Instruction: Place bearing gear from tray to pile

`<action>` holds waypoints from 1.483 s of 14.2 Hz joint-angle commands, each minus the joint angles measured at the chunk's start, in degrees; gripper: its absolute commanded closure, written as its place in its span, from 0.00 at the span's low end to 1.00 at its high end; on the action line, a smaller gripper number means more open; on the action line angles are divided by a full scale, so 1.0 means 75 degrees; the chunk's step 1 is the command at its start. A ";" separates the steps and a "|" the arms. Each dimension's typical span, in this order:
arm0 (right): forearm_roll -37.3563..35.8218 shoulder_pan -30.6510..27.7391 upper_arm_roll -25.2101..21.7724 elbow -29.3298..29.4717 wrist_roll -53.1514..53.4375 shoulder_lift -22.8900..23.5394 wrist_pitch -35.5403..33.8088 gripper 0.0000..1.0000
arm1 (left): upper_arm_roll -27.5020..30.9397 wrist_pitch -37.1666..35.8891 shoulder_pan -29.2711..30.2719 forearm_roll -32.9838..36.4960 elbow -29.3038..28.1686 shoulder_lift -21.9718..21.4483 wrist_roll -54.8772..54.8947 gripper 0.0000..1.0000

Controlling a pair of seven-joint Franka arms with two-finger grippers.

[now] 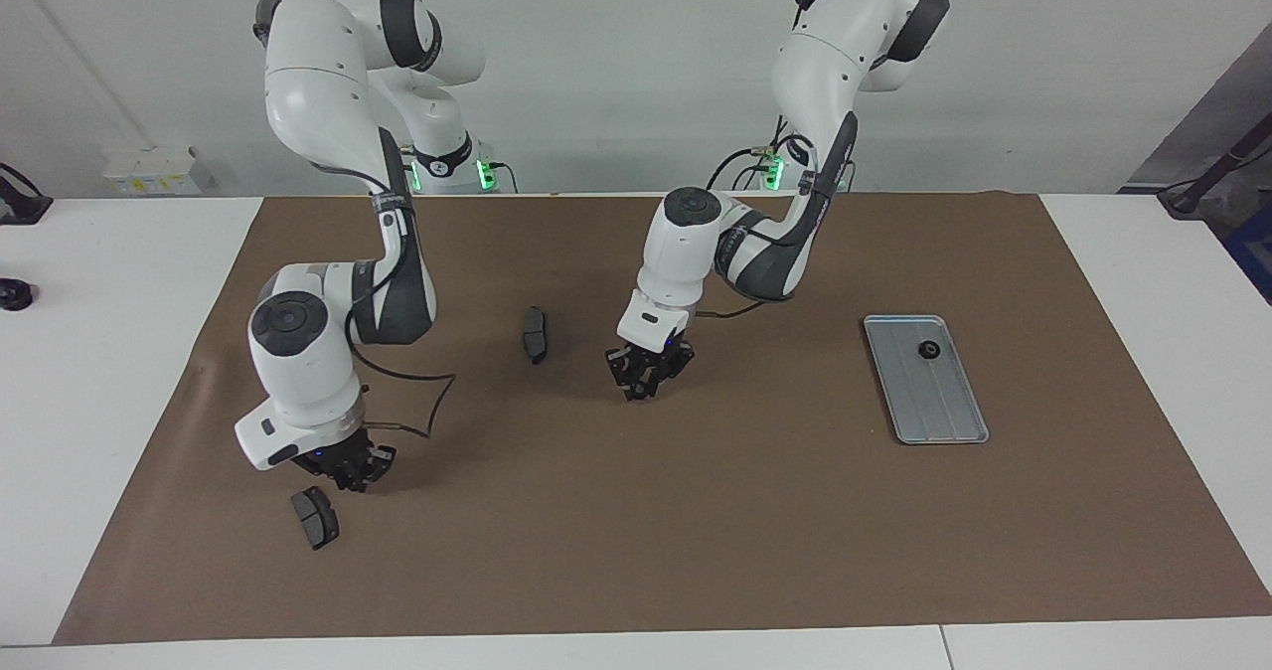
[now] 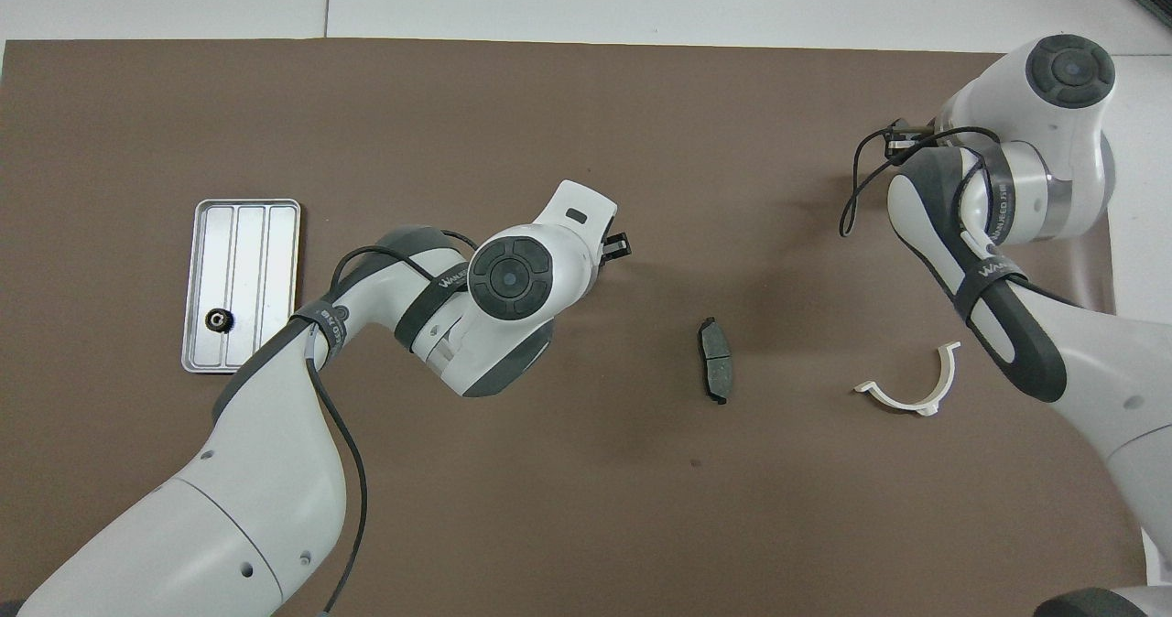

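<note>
The silver tray [image 1: 939, 412] [image 2: 265, 260] lies toward the left arm's end of the mat. One small black bearing gear [image 1: 929, 350] [image 2: 217, 320] sits in the tray's end nearer the robots. My left gripper [image 1: 641, 389] [image 2: 619, 247] hangs low over the middle of the mat, between the tray and a dark grey brake pad [image 1: 536, 334] [image 2: 716, 361]. It is open and empty. My right gripper [image 1: 350, 476] is shut, low over the mat beside a second brake pad [image 1: 315, 517]. The pile is out of view.
A white half-ring bracket [image 2: 906, 388] lies near the right arm's end; the right arm hides it in the facing view. A brown mat [image 1: 755, 531] covers the white table. The right arm's wrist covers the second pad in the overhead view.
</note>
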 commanded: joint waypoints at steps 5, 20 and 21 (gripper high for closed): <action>-0.0035 0.0032 0.0171 -0.0588 0.0571 -0.0372 -0.0046 0.66 | -0.0016 -0.2653 0.1090 0.0038 -0.0050 -0.1929 -0.0433 0.00; 0.0012 0.2571 0.1121 -0.0518 0.2807 -0.0782 0.1009 0.19 | 0.0008 -0.1619 0.5510 -0.1274 -0.3422 -0.3408 0.4763 0.00; 0.0012 0.2853 0.1121 -0.0564 0.3158 -0.0759 0.1055 0.19 | 0.0008 -0.1393 0.5499 -0.1274 -0.3576 -0.3408 0.4329 0.00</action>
